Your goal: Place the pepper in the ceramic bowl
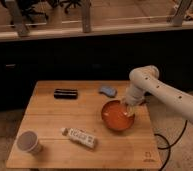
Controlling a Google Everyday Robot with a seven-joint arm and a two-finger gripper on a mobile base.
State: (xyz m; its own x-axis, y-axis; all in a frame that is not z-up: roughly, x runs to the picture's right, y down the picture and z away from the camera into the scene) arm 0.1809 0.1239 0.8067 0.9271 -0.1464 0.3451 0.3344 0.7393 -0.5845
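A ceramic bowl [113, 119], orange-red and glossy, sits on the right part of a wooden surface [50, 120]. The gripper [128, 108] is at the bowl's right rim, low over its inner edge. It hangs from a white arm [157, 89] that bends above and behind the bowl, then runs off to the right. Whether the gripper is clenched or released cannot be told from here. The pepper cannot be picked out either, so it is unclear whether it is at the gripper or lying in the bowl, whose inside reads as one orange-red patch.

Just behind the bowl and slightly to its left lies a blue oblong object [108, 91], apart from the rim. Farther left of the bowl, toward the back of the surface, lies a flat black bar [65, 93]. In front of the bowl and to its left a white tube [80, 137] lies on its side, slanting from upper left to lower right, with its near end close to the bowl but not touching it. Well to the left of the bowl, near the front left corner, a grey-white cup [28, 142] stands upright. A dark cable [166, 142] loops on the floor to the right of the bowl, beyond the edge of the surface. Far behind the bowl a pale ledge [90, 31] with upright posts runs across the view.
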